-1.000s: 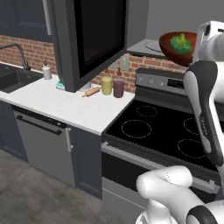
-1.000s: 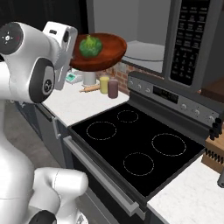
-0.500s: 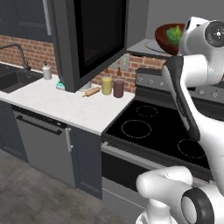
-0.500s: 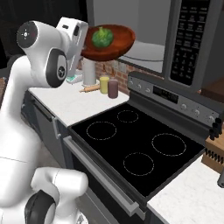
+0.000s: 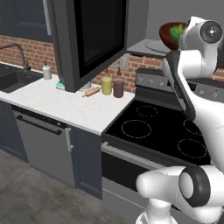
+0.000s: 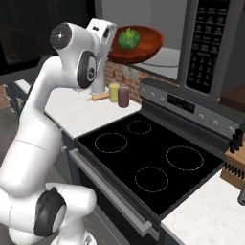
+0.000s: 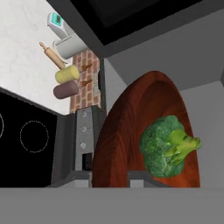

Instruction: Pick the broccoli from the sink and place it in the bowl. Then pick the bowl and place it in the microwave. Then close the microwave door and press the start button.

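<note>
Hanging open above the tabletop [image 5: 65,105], the microwave door [image 5: 94,39] was swung out to the left of the microwave [image 6: 191,43], and its dark glass faced the room. Below the microwave stood the black stove [image 6: 148,162] with its round burner rings. On the far left of the left base view, the sink [image 5: 13,81] was set in the pale tabletop, well apart from the arm. The bowl [image 6: 136,44] was held up in the air at the mouth of the microwave, above the back of the stove, almost level. The end effector [image 6: 111,44] was closed on the rim of the bowl (the fingers clamped the near edge, as the hand view showed). The broccoli [image 7: 168,146] lay inside the bowl, touching its floor, near the gripped side. On the tabletop by the brick wall stood a yellow cup [image 5: 106,85] and a dark cup [image 5: 118,88], just beside each other, with a rolling pin [image 5: 92,91] near them.
</note>
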Robot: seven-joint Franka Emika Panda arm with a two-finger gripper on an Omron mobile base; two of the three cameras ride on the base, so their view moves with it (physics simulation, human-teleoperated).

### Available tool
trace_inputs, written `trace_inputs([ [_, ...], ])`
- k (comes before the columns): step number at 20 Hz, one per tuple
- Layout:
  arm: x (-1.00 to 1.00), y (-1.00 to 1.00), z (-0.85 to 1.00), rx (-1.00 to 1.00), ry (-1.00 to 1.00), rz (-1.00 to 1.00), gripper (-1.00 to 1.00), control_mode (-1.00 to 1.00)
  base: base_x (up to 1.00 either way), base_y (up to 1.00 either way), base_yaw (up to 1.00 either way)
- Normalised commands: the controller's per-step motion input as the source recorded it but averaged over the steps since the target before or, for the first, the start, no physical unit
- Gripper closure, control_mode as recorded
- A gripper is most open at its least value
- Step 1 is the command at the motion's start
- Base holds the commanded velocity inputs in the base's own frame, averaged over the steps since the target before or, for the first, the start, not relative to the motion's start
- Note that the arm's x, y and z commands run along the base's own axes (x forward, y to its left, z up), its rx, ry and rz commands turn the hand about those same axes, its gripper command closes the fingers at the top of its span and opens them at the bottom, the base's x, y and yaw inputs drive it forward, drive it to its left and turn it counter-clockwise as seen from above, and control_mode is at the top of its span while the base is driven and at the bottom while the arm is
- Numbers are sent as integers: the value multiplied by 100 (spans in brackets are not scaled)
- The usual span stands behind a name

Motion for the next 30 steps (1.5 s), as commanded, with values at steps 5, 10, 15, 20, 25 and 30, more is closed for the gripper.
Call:
trace_inputs([
  [5, 61, -22, 0, 1, 0, 0, 100, -100, 0, 0, 0],
  [10, 60, -26, 0, 0, 2, 0, 100, -100, 0, 0, 0],
  [15, 51, -26, -1, 0, 5, 0, 100, -100, 0, 0, 0],
  [20, 35, -12, -7, 0, 9, 0, 100, -100, 0, 0, 0],
  [25, 29, 0, -8, 0, 7, 0, 100, -100, 0, 0, 0],
  [30, 35, -5, -10, 0, 2, 0, 100, -100, 0, 0, 0],
])
